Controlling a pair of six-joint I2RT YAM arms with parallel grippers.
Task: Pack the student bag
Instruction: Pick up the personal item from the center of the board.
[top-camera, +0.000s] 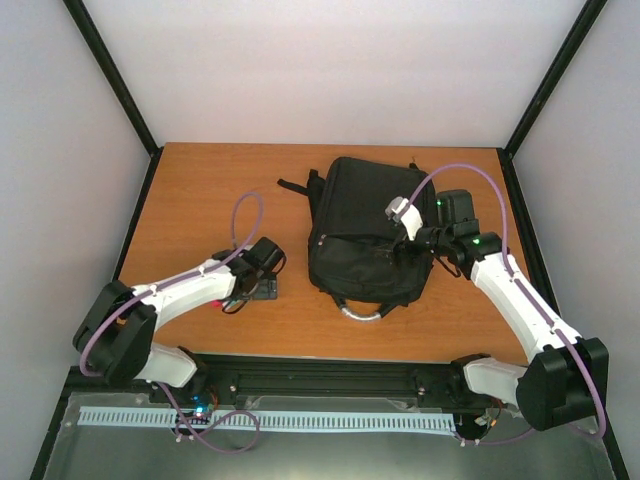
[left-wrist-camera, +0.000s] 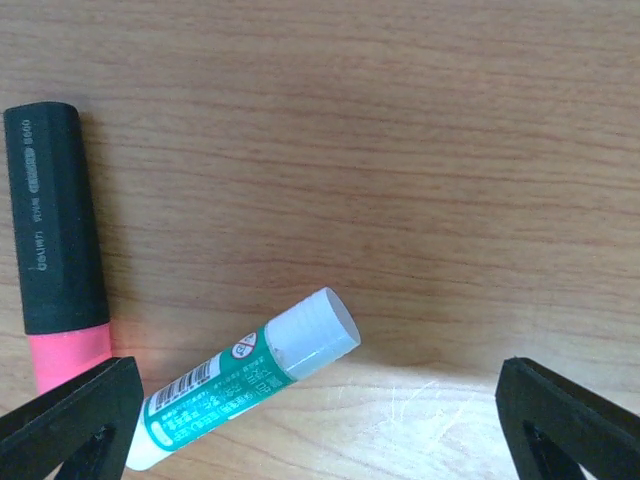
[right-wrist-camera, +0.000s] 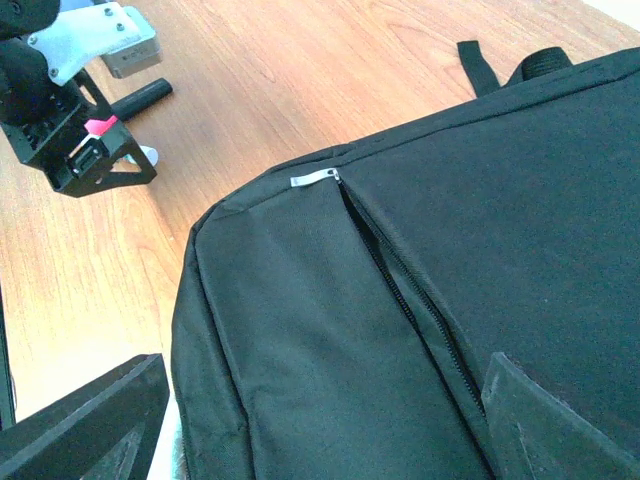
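Observation:
The student bag (top-camera: 365, 230), a large black backpack, lies flat mid-table with its silvery-grey handle (top-camera: 362, 312) toward the near edge. My right gripper (right-wrist-camera: 320, 425) is open just above its front pocket (right-wrist-camera: 300, 350), beside a zipper line with a silver pull (right-wrist-camera: 315, 178). My left gripper (left-wrist-camera: 320, 430) is open and low over the table, to the left of the bag (top-camera: 262, 288). A green-and-white glue stick (left-wrist-camera: 250, 385) lies between its fingers, near the left one. A pink highlighter with a black cap (left-wrist-camera: 55, 240) lies just left of it. Both grippers are empty.
The bag's black straps (top-camera: 300, 188) stick out at its far left corner. The wooden table (top-camera: 200, 190) is walled in by white panels with black posts at the back corners. In the right wrist view, the left gripper (right-wrist-camera: 90, 160) shows over the highlighter (right-wrist-camera: 140, 98).

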